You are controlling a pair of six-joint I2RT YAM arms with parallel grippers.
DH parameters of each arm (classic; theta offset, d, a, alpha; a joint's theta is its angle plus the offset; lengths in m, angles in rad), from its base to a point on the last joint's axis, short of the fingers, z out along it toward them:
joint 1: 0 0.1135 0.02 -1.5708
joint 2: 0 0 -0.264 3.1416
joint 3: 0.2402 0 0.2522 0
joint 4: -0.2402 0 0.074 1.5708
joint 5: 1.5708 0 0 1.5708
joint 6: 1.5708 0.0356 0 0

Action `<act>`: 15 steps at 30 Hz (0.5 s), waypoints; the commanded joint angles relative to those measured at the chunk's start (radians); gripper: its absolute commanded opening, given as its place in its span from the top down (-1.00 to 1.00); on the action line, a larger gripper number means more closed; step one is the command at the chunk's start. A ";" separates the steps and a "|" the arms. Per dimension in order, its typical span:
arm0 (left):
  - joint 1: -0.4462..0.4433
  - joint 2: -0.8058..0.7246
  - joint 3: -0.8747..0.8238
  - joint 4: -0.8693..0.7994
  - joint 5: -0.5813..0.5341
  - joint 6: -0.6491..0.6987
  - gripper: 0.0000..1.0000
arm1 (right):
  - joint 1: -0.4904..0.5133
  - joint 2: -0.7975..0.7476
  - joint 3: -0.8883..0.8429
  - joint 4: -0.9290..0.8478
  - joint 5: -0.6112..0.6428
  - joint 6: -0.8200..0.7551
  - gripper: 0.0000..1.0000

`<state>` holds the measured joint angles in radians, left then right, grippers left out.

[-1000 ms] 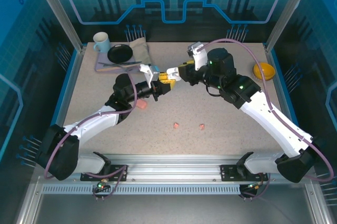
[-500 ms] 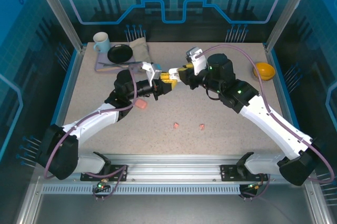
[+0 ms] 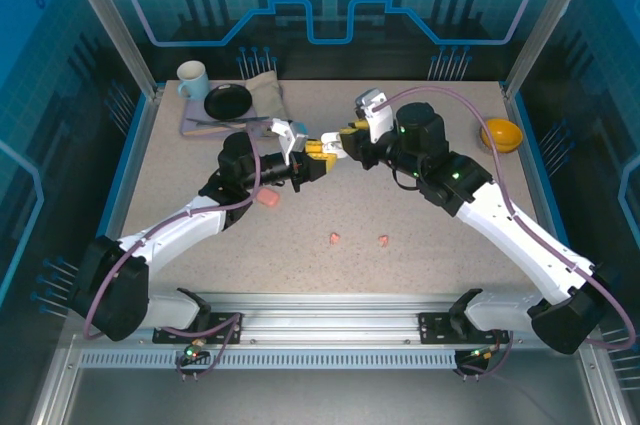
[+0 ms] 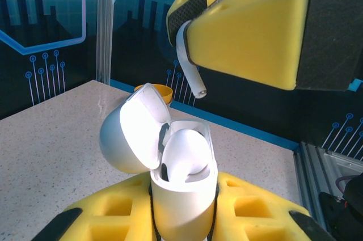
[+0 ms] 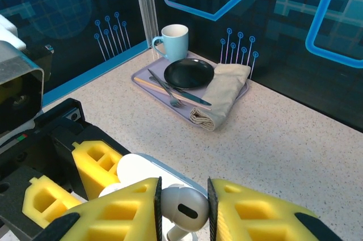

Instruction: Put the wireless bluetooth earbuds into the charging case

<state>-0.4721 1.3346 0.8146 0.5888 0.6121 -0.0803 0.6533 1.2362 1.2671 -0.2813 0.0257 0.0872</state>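
Table (image 3: 420, 215): speckled top; the overhead view takes in all of it and both arms.
Right arm (image 3: 500, 215): reaches from 5 o'clock toward centre, elbow bent, wrist pointing to 9 o'clock.
Left arm (image 3: 190, 225): reaches from 7 o'clock, forearm low, wrist pointing to 2 o'clock.
Tray (image 3: 195, 127): at 11 o'clock; the right wrist view shows its load clearly: mug (image 5: 173, 39), black plate (image 5: 189, 72), napkin (image 5: 222, 93), cutlery.
Orange bowl (image 3: 501, 133): at 2 o'clock by the table edge.
Left gripper (image 3: 310, 160): fingers clamped on the white case (image 4: 184, 195).
Right gripper (image 3: 337, 142): fingers pinched on the held earbud (image 5: 180, 207), just above the case.
Pink case (image 3: 266, 200): on the table at 7 o'clock of the grippers, beside the left forearm.
Lid (image 4: 133, 133): hinged open; seen in detail from the left wrist.
Seated earbud (image 4: 187, 153): white, in the case.
Held earbud, left wrist view: stem hangs down, clear of the case.
First pink earbud (image 3: 336, 238): loose at 6 o'clock.
Second pink earbud (image 3: 382, 240): near the first, apart from it.
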 commanded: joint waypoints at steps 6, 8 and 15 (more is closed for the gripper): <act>0.007 -0.002 0.049 0.006 0.035 -0.006 1.00 | -0.017 -0.014 -0.036 0.034 0.019 -0.012 0.47; 0.007 -0.003 0.052 0.005 0.035 -0.008 1.00 | -0.021 -0.016 -0.044 0.035 0.020 -0.012 0.47; 0.007 0.001 0.057 0.006 0.037 -0.010 1.00 | -0.036 -0.017 -0.058 0.039 0.018 -0.003 0.48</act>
<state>-0.4721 1.3346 0.8299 0.5755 0.6231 -0.0807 0.6373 1.2362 1.2224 -0.2634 0.0254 0.0853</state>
